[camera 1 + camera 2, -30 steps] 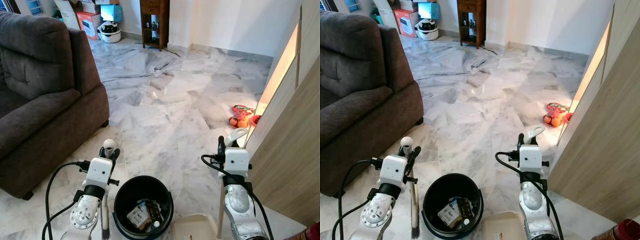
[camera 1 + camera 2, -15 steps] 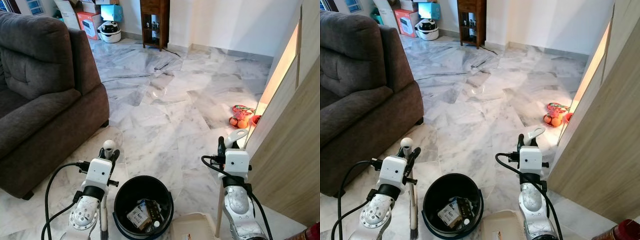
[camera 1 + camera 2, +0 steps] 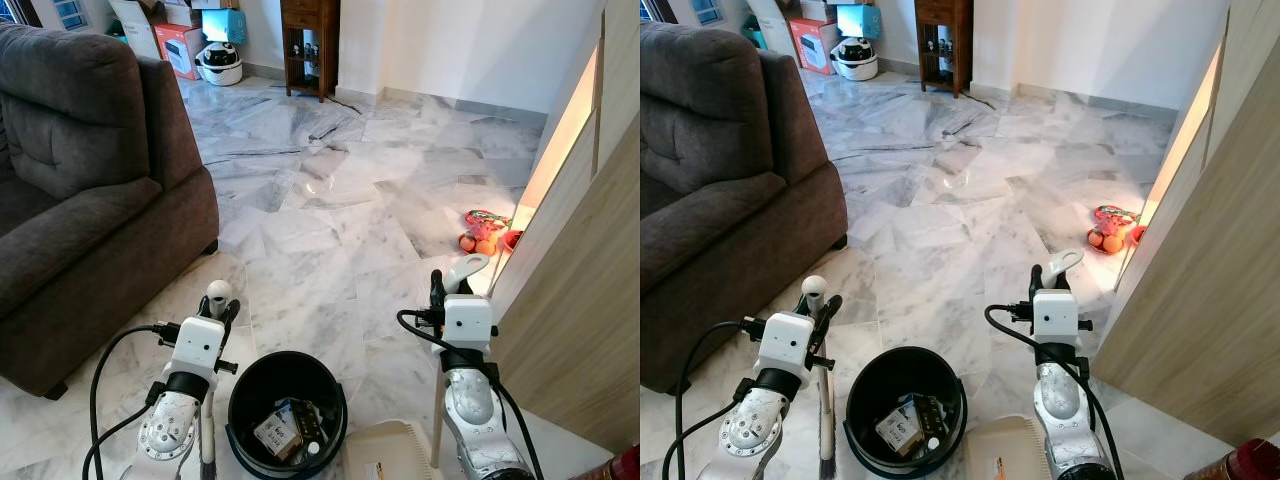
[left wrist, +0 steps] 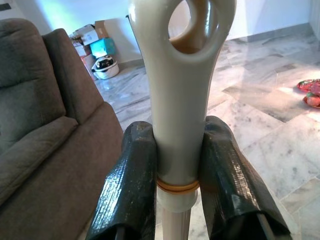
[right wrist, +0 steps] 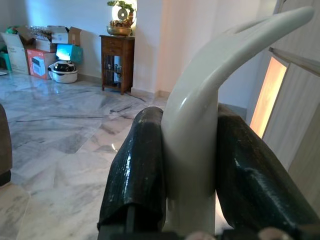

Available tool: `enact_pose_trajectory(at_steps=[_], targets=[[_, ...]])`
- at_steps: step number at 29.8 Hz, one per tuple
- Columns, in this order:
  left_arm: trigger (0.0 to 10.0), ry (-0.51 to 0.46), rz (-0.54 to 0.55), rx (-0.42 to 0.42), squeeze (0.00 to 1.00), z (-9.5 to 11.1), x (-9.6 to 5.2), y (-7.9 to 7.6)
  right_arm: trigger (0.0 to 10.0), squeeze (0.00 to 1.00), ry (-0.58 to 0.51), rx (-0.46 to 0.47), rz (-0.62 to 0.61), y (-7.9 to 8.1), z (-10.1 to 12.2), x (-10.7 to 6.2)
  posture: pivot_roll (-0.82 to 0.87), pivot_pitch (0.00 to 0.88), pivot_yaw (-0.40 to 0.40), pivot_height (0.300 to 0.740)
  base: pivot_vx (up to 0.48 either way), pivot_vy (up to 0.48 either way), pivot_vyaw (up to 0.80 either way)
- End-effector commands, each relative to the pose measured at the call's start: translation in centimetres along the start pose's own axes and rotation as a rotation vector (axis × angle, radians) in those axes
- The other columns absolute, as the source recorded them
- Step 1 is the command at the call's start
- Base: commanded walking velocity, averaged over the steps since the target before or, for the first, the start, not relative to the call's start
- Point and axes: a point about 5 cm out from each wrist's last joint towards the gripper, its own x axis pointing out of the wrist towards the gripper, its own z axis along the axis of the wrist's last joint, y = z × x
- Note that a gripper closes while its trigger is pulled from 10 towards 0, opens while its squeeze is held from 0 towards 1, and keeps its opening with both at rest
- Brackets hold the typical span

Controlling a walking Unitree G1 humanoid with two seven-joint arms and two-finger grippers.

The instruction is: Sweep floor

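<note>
While both arms sit high over the marble floor (image 3: 330, 230), left tool (image 4: 177, 165) is clamped on the broom (image 4: 180, 100) at 7 o'clock, right tool (image 5: 187, 165) clamped on the dustpan handle (image 5: 200, 115) at 5; bin (image 3: 287, 400) between.

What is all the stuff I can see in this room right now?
sofa: one, dark grey, robot's left
bin: one, black, litter inside, floor between the arms
broom handle: one, cream, held upright
dustpan handle: one, cream, curved top
dustpan: one, cream, floor beside the bin
fruit pile: one, red and orange, floor by wooden panel
cabinet: one, dark wood, far wall
boxes: several, far left corner
left gripper: jaws shut on broom handle
right gripper: jaws shut on dustpan handle
</note>
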Motion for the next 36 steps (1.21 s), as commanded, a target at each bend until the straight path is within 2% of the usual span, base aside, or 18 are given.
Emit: enact_pose_trajectory(at_steps=[1,9,36], targets=[[10.0,-0.031,-0.004,0.025,0.0,0.55,0.06,0.41,10.0,0.0,-0.032,0.007,0.007,0.39,0.53,0.3,0.12,0.0,0.046,0.74,0.0,0.0,0.0],[10.0,-0.032,-0.005,0.023,0.0,0.58,0.13,0.34,10.0,0.0,-0.034,-0.004,-0.002,0.09,0.5,0.44,0.12,0.0,0.043,0.74,0.0,0.0,0.0],[10.0,-0.04,0.01,0.015,0.0,0.79,0.37,0.28,10.0,0.0,-0.046,0.007,-0.011,-0.22,1.14,1.22,0.12,0.009,0.04,0.74,-0.292,0.0,0.0]])
